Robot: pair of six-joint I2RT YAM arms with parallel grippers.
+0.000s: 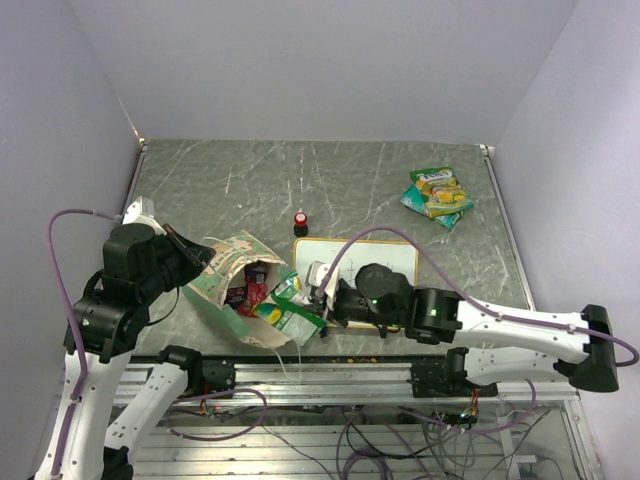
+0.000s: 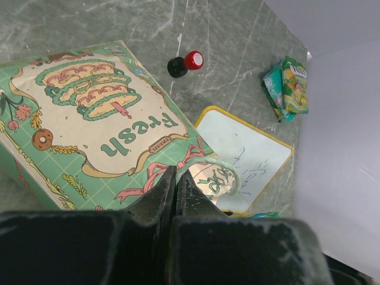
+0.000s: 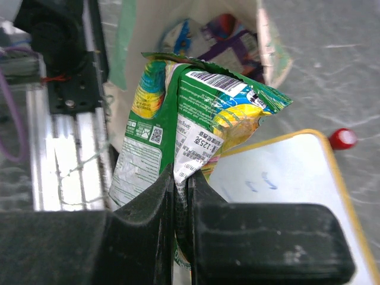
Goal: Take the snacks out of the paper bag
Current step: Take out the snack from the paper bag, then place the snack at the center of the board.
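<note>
On paper bag (image 2: 71,172), "Fresh"; right end effector (image 3: 181,178) tight on green packet (image 3: 208,119), left (image 2: 176,179) closed.

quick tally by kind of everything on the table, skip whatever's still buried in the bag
paper bag: 1
whiteboard: 1
red-topped knob: 1
snack packets lying at the far right: 2, overlapping
green snack packet pinched in the right gripper: 1
total: 6

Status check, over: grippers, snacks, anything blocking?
Left gripper shut on paper bag handle. Right gripper shut on green packet at bag mouth. More snacks inside; loose packets far right. Nothing blocking.
</note>
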